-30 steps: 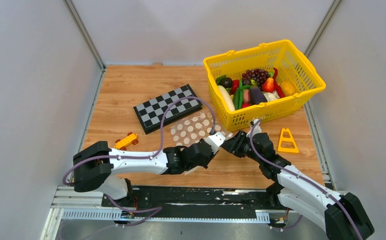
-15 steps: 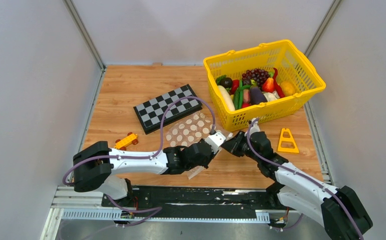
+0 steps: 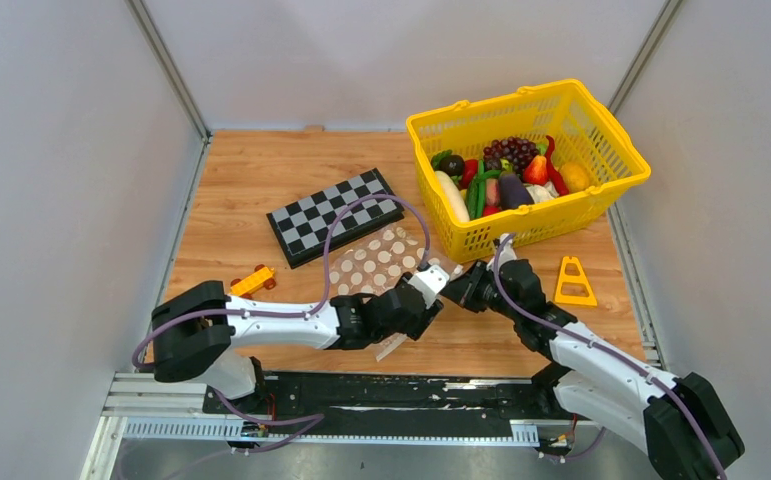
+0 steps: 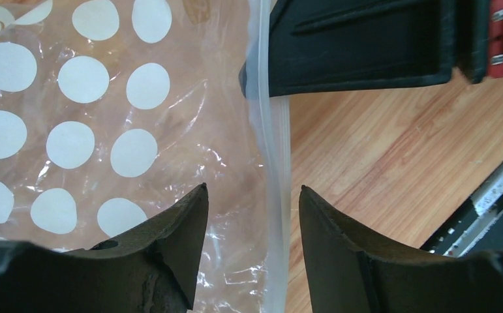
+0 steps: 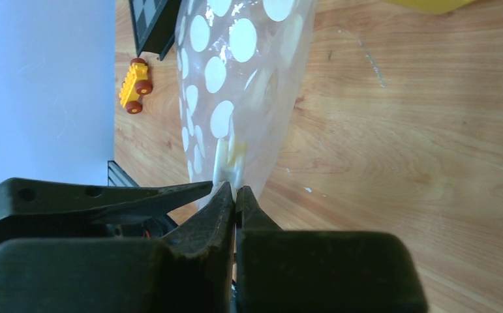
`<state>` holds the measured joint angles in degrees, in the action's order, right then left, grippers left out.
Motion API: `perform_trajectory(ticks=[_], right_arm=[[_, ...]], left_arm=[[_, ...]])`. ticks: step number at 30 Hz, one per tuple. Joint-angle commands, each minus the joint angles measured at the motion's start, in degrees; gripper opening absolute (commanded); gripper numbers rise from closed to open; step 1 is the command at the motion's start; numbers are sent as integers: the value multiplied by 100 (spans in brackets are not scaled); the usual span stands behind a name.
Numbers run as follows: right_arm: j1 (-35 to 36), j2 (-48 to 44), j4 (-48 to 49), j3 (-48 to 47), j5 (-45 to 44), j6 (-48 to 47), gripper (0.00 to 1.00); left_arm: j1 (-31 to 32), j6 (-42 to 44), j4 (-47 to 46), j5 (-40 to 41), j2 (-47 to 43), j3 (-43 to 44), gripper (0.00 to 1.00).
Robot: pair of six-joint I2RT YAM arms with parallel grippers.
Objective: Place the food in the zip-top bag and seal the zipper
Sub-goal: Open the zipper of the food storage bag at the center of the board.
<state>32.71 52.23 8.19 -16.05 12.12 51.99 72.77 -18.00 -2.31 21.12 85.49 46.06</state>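
Note:
The zip-top bag (image 3: 376,262), clear with white dots, lies on the wood between the checkerboard and the two grippers. My right gripper (image 3: 458,285) is shut on the bag's mouth edge, and its black fingers (image 5: 234,189) pinch the plastic there. My left gripper (image 4: 253,189) is open. The zipper (image 4: 276,156), a clear strip, runs between its spread fingers and they do not press on it. The right gripper's fingers (image 4: 359,45) hold that same strip further along. The food (image 3: 501,175) sits in the yellow basket, with the grape bunch (image 3: 514,150) and the cream-white vegetable (image 3: 451,195) among it.
The yellow basket (image 3: 601,150) stands at the back right. A folded checkerboard (image 3: 333,214) lies behind the bag. A yellow toy car (image 3: 252,281) sits to the left of the bag and an orange triangle frame (image 3: 573,282) to the right of the right arm.
My right gripper has shut on the bag's mouth edge. My left gripper has opened and let that edge go. The bag has shifted a little to the left.

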Motion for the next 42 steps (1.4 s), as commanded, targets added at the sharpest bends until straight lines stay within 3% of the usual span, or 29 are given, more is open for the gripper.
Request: perform_trajectory(ticks=[1, 6, 14, 34, 42], right_arm=[[26, -248, -340, -391, 136, -35, 0], [27, -380, -721, -425, 22, -211, 0], [26, -261, -764, -346, 87, -324, 0], [27, -442, -789, -449, 303, -183, 0], [30, -464, -1019, -654, 300, -119, 0]], left_arm=[[53, -41, 1, 456, 8, 29, 60], [70, 110, 202, 864, -175, 42, 58], [77, 90, -112, 634, -596, -60, 64], [72, 18, 130, 738, -226, 84, 72], [96, -175, 936, 2053, -236, 238, 63]])
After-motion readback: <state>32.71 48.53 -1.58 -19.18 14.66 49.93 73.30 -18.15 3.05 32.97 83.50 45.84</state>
